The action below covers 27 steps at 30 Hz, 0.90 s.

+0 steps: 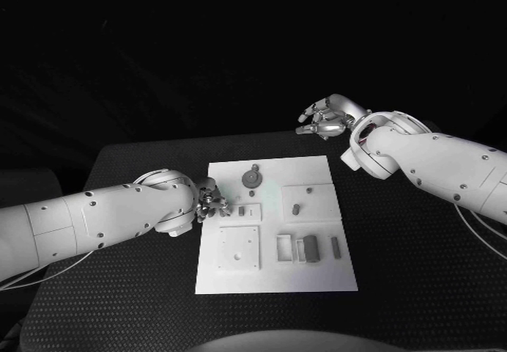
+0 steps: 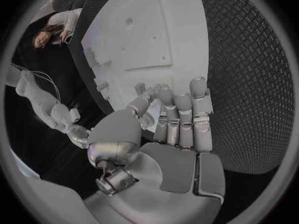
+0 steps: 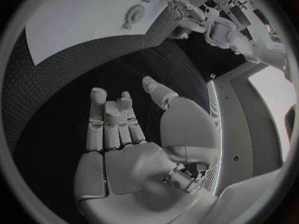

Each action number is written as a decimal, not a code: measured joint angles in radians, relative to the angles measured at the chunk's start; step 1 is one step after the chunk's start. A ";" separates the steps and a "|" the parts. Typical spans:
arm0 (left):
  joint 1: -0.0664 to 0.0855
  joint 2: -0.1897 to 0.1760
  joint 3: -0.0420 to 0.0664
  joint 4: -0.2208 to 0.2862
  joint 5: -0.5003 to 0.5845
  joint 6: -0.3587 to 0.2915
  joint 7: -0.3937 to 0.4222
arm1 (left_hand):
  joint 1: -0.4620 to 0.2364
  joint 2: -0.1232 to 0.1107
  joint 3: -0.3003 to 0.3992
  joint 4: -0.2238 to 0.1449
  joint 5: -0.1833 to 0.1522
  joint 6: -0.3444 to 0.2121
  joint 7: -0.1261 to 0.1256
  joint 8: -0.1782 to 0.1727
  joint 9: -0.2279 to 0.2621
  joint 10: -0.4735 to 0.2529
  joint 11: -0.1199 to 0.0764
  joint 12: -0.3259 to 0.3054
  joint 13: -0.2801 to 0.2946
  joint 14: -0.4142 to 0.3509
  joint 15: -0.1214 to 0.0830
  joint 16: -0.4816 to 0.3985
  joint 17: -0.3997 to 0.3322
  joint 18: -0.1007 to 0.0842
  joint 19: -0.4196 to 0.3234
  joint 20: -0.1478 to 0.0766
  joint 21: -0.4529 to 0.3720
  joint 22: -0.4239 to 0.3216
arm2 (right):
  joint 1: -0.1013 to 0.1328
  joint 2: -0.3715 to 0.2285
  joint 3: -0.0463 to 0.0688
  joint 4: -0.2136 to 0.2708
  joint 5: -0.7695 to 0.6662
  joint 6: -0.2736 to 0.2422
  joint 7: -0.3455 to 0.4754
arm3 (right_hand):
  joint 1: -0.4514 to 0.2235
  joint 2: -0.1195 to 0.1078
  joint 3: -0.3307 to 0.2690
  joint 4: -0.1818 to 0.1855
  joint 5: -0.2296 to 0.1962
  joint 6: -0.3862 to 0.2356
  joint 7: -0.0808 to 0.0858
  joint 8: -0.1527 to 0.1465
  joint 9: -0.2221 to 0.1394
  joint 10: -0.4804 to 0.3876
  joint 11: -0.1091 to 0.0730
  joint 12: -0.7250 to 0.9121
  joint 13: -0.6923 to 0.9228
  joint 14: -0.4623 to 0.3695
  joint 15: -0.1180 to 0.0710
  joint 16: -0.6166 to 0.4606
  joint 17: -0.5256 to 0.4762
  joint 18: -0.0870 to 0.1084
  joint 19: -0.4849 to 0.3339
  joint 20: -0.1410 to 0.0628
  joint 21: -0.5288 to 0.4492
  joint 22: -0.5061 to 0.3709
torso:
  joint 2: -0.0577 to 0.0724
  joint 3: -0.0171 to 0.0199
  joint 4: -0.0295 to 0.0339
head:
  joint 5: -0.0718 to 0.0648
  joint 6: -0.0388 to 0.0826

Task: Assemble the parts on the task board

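Lying flat, white task board [image 1: 317, 172], small parts [image 1: 310, 248] possibly grey, recessed squares

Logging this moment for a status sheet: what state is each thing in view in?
Left robot hand: at the task board's left edge, fingers close together, probably holding a small part.
Right robot hand: raised beyond the board, empty, fingers apart.
Task board: flat on the table.
Round part: lying on the board.
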 measured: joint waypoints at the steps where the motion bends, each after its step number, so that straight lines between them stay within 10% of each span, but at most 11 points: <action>1: 0.000 0.001 0.000 0.000 -0.002 0.000 0.000 | 0.000 0.000 0.000 0.000 0.000 0.003 0.000 0.000 0.000 0.001 -0.001 0.000 0.001 0.000 0.000 0.000 0.000 0.000 0.002 -0.002 0.000 0.000 | 0.000 0.000 0.000 0.000 0.000 0.000 0.000 | 0.000 0.000 0.000 0.000 0.000 0.000 0.000 0.000 0.000 0.000 0.000 0.000 0.000 0.000 0.000 0.000 0.000 0.000 0.000 0.000 0.000 0.000 | 0.000 0.0001 -0.0001 | 0.000 0.000; 27: 0.002 0.037 0.002 -0.010 -0.054 0.015 -0.006 | -0.003 -0.011 0.008 0.005 0.000 0.024 -0.008 0.052 0.002 0.024 -0.010 0.016 0.015 0.023 -0.010 0.027 0.011 0.000 0.020 -0.012 0.027 0.000 | 0.000 0.003 0.000 -0.001 0.000 0.001 0.000 | 0.000 0.000 0.000 0.000 0.000 0.001 -0.003 0.000 -0.001 0.000 0.000 0.000 0.000 0.000 0.000 0.000 0.000 0.000 0.000 0.000 0.000 0.000 | 0.000 0.0006 -0.0006 | 0.002 -0.005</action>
